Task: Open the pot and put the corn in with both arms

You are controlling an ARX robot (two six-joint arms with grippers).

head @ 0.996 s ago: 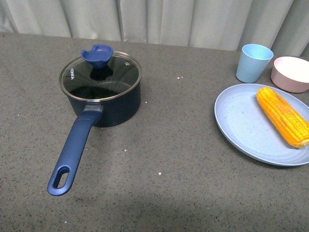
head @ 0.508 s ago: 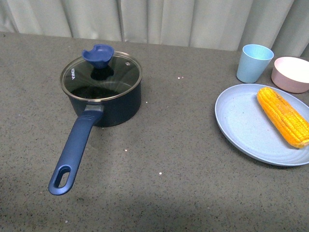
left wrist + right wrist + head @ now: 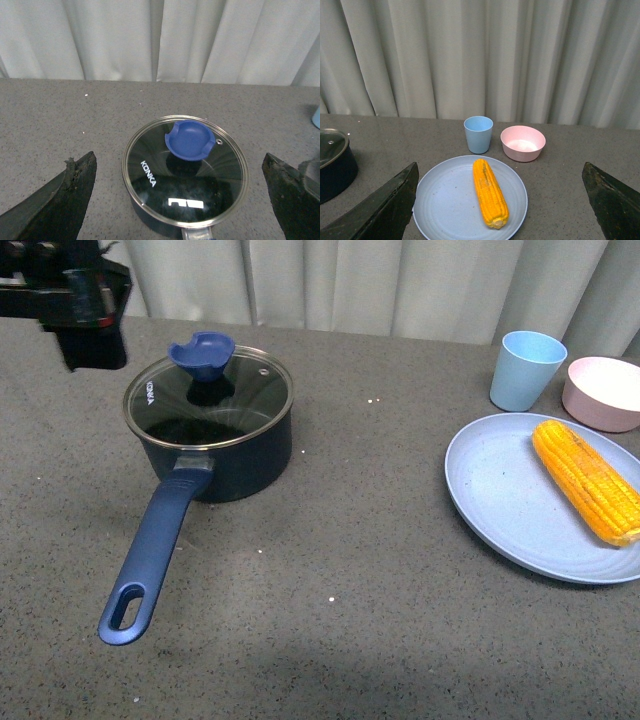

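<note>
The dark blue pot stands left of centre with its glass lid on, a blue knob on the lid, and its long handle pointing toward me. My left arm hovers just left of and behind the pot. In the left wrist view my left gripper is open and empty beside the pot. The corn lies on a pale blue plate at the right. In the right wrist view my right gripper is open, held back from the corn.
A pale blue cup and a pink bowl stand behind the plate, close to each other. A grey curtain hangs along the table's far edge. The pot's edge shows at the side of the right wrist view.
My left arm has come into the front view at the top left, beside the pot. The pot, the lid and the corn lie as before.
</note>
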